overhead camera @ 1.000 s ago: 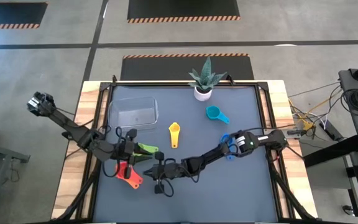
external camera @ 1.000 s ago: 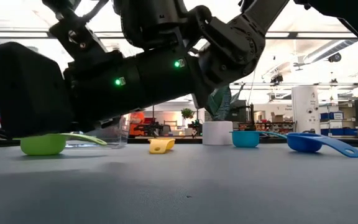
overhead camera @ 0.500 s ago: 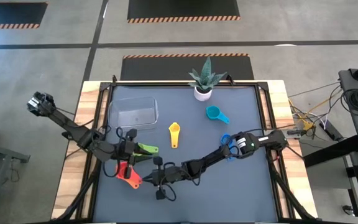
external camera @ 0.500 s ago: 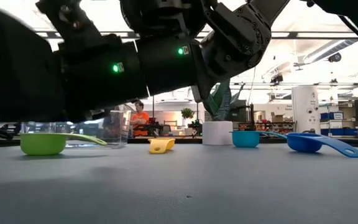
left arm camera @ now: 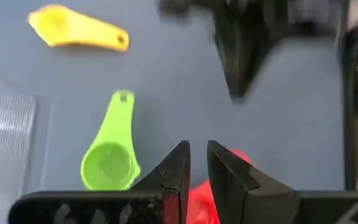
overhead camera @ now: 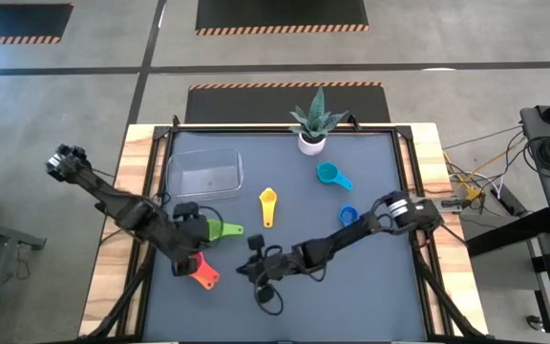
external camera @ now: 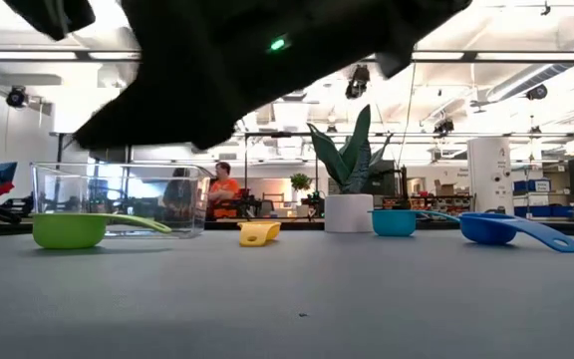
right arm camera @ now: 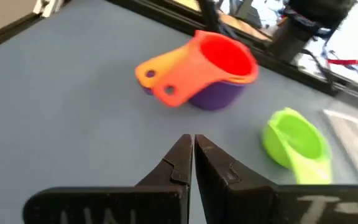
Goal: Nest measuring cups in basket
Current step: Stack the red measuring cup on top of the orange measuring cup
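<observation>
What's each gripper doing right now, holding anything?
Left gripper: nearly closed, holding nothing, above the red cup.
Right gripper: shut, empty, near the stacked cups.

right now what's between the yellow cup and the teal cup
Only bare grey mat in the high view, between the yellow cup and the teal cup.

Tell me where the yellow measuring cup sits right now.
In the high view the yellow measuring cup lies near the table's middle, just right of the clear basket and beyond the green cup.
</observation>
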